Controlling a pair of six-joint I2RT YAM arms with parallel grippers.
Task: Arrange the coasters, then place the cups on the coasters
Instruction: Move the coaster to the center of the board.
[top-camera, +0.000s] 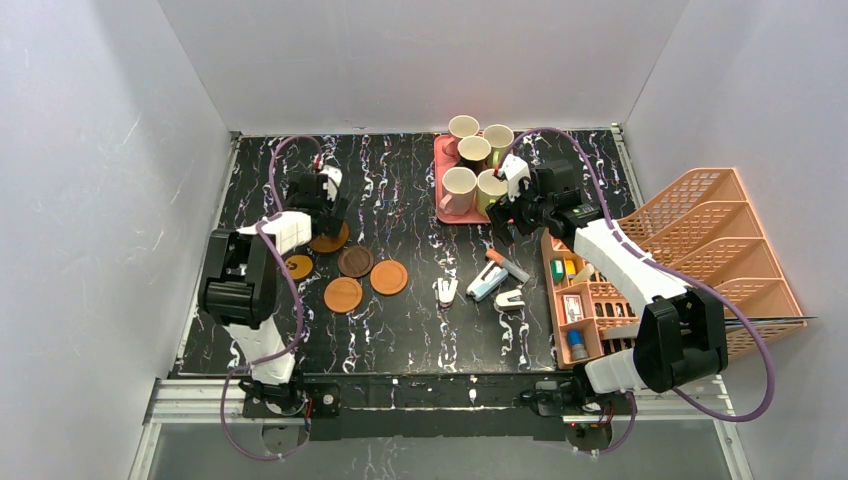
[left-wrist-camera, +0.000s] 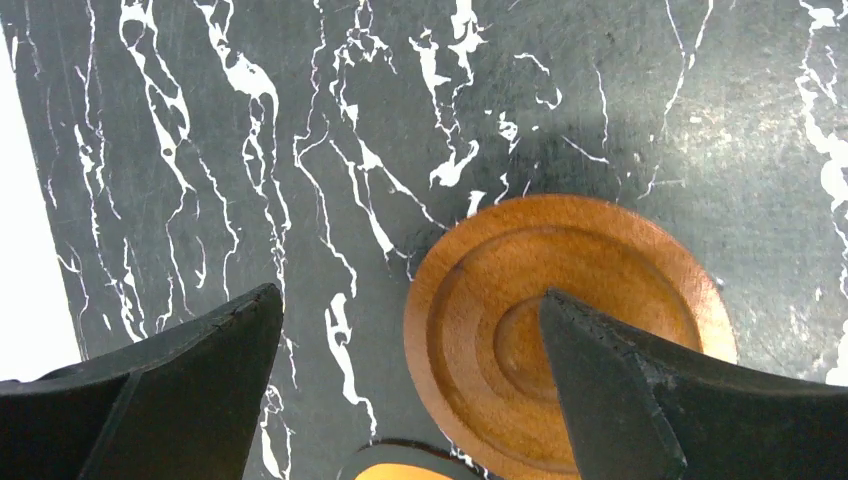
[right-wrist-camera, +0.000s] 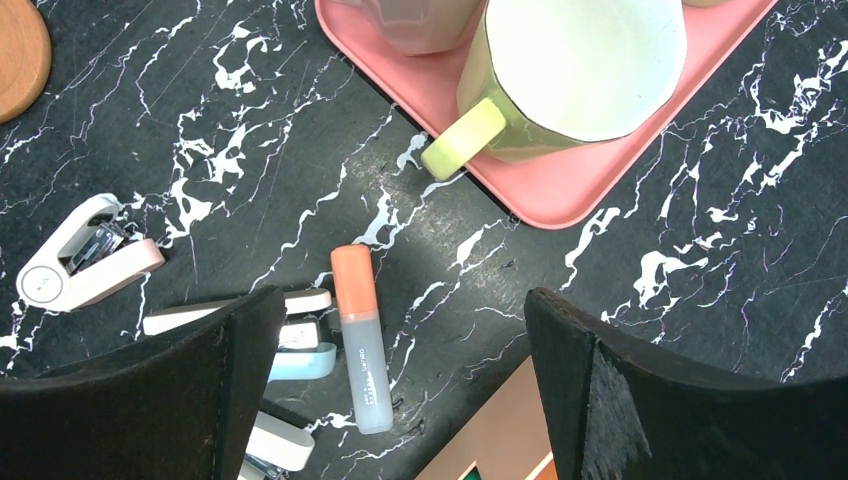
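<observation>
Several round coasters lie on the left half of the black marbled table: a dark brown one, two orange-brown ones, a small orange one, and a rimmed one under my left gripper. That gripper is open, one finger over this coaster's middle and the other over bare table. Several cups stand on the pink tray, among them a yellow-green cup. My right gripper hangs open and empty just in front of the tray.
Below the right gripper lie an orange-capped tube, a white stapler and small white clips. A peach organiser with small items and a large orange rack fill the right side. Walls enclose the table.
</observation>
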